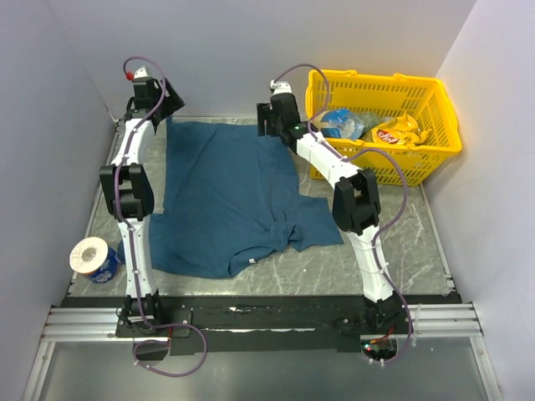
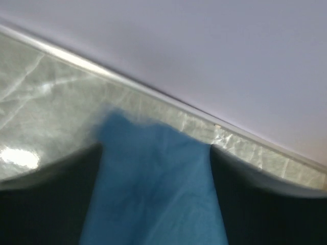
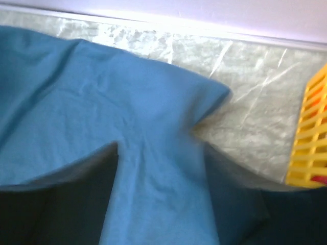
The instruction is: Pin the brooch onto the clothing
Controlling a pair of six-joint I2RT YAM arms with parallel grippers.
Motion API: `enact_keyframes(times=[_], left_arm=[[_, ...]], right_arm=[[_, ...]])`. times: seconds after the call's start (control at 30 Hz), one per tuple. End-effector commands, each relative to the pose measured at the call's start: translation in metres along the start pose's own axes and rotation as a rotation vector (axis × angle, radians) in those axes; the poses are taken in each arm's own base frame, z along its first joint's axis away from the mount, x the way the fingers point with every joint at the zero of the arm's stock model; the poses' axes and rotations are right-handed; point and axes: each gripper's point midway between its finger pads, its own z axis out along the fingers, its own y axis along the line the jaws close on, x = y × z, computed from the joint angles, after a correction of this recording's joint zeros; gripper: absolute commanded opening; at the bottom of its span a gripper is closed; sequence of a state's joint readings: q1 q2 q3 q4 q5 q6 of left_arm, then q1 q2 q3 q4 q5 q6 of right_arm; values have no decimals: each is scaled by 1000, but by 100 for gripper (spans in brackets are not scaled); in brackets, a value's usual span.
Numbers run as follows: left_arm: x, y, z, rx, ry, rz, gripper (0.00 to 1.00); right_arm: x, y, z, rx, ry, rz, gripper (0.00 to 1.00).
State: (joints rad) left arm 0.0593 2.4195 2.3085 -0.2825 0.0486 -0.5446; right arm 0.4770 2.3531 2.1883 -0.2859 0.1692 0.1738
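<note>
Left claw [image 2: 155,155] and right claw [image 3: 159,153] gape open over shirt [image 1: 226,192] far corners: best lift straight up, no dragging cloth; brooch unseen.

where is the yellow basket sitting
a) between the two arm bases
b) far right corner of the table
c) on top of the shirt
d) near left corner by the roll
b, the yellow basket stands at the far right of the table, to the right of the shirt and not on it.
</note>
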Motion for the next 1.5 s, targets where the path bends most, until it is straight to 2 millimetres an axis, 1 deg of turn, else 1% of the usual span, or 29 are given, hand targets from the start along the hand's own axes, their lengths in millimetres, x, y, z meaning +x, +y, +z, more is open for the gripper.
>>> enact_keyframes(times=[0.0,0.03,0.07,0.1,0.13,0.17,0.2,0.23,0.27,0.3,0.33,0.37,0.4,0.43,0.47,0.5,0.53,0.6,0.63,0.77,0.8,0.83,0.9,1.1,1.17,1.3,1.33,1.37,1.47], left_arm=[[-48,-24,-26,33,-115,-5,99],[-62,-31,-44,30,-137,-7,99],[-62,-31,-52,21,-124,-18,99],[-44,-21,-57,-11,-69,-20,100],[-57,-32,-83,-1,-81,-23,99],[-53,-33,-94,-6,-68,-46,99],[-23,-19,-99,-40,-1,-52,99],[-31,-39,-129,-1,-24,-46,100],[-22,-43,-141,1,-9,-39,99],[7,-31,-148,-27,49,-32,99],[11,-64,-178,39,44,-6,99],[24,-72,-189,53,67,3,99],[49,-71,-198,52,116,19,99],[60,-99,-224,114,131,48,96],[75,-103,-234,109,150,77,95],[97,-101,-243,95,183,104,94],[113,-119,-262,129,205,134,92],[149,-114,-278,119,293,128,89],[160,-123,-292,151,310,131,84],[213,-121,-321,158,402,143,74],[232,-110,-325,132,440,159,72],[246,-113,-334,140,462,180,68],[275,-101,-343,109,523,204,67],[357,-91,-385,87,694,339,72],[371,-84,-393,70,725,346,71],[393,-75,-408,63,767,363,71],[396,-74,-410,59,773,360,71],[401,-69,-411,52,780,362,70],[409,-60,-413,32,794,375,69]], right_arm=[[-86,2,-46,-31,-208,-27,89],[-89,1,-63,-33,-209,-25,92],[-90,0,-72,-31,-202,-6,93],[-104,1,-95,-38,-228,7,94],[-87,3,-100,-39,-186,2,94],[-84,6,-110,-42,-179,-2,94],[-77,3,-119,-20,-156,-7,95],[-72,2,-137,-22,-144,-7,95],[-64,8,-146,-33,-126,0,95],[-62,6,-164,-37,-107,6,95],[-42,7,-169,-42,-55,10,95],[-29,10,-177,-51,-20,28,94],[-26,10,-194,-59,-7,35,94],[1,7,-197,-53,52,28,94],[13,7,-203,-52,77,50,95],[13,7,-219,-66,73,65,95],[42,5,-223,-77,138,79,95],[51,8,-240,-109,140,97,95],[72,6,-243,-106,187,106,95],[111,18,-261,-148,286,72,93],[124,20,-264,-154,316,54,93],[134,25,-268,-164,339,38,93],[157,26,-273,-162,395,24,93],[204,29,-289,-182,526,48,90],[213,37,-296,-219,545,55,86],[253,46,-309,-275,645,83,81],[256,59,-312,-336,661,120,78],[262,63,-311,-352,679,134,72],[275,70,-306,-360,714,154,68]])
